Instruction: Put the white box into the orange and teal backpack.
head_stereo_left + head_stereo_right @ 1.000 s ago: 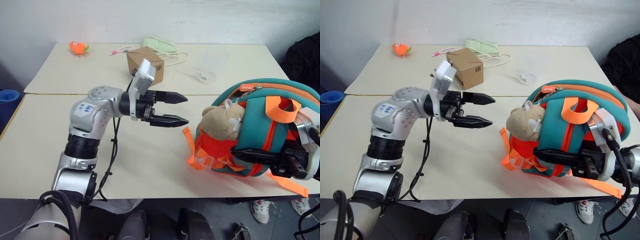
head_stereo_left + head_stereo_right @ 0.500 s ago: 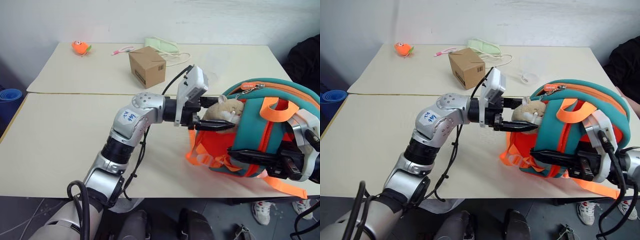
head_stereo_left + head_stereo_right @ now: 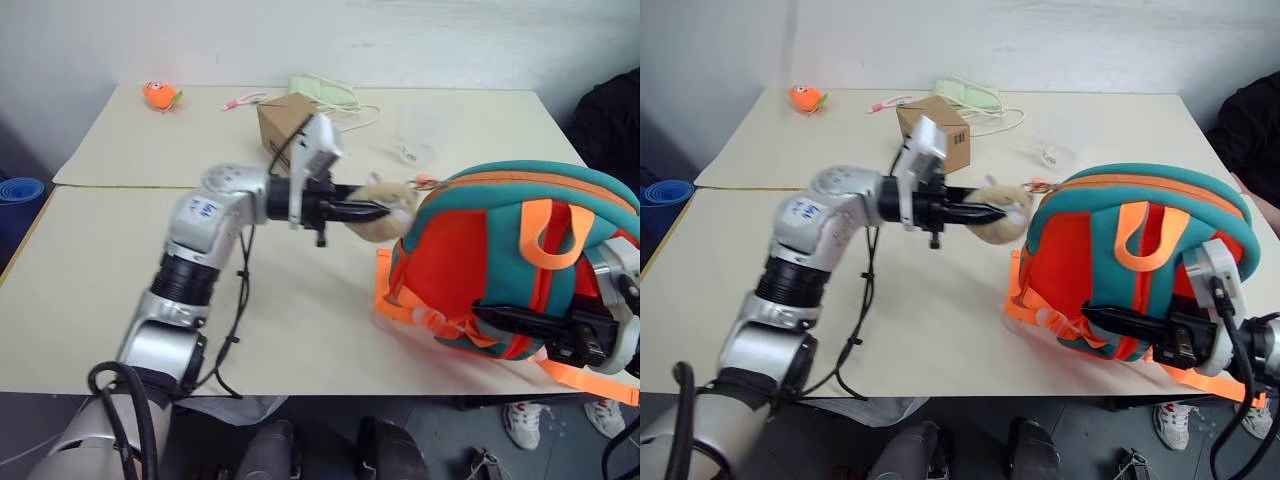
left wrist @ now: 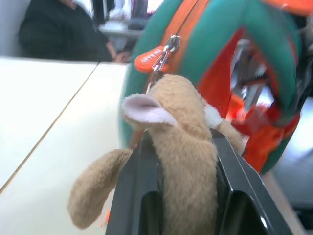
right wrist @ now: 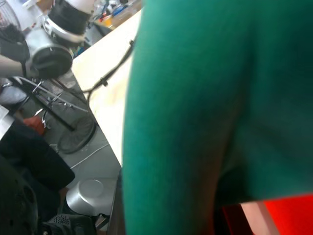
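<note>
Table (image 3: 120, 260): orange and teal backpack (image 3: 500, 260) seemingly upright.

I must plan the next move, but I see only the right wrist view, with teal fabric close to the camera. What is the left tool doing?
Observer: The left tool is shut on the tan plush toy, just beside the orange and teal backpack.
Operator: Is the toy free from the bag?
Observer: It seems not. A small metal clip runs from the orange zipper pull down to the toy.
Operator: What else is on the table?
Observer: A brown cardboard box stands behind the left arm, on the table.
</note>
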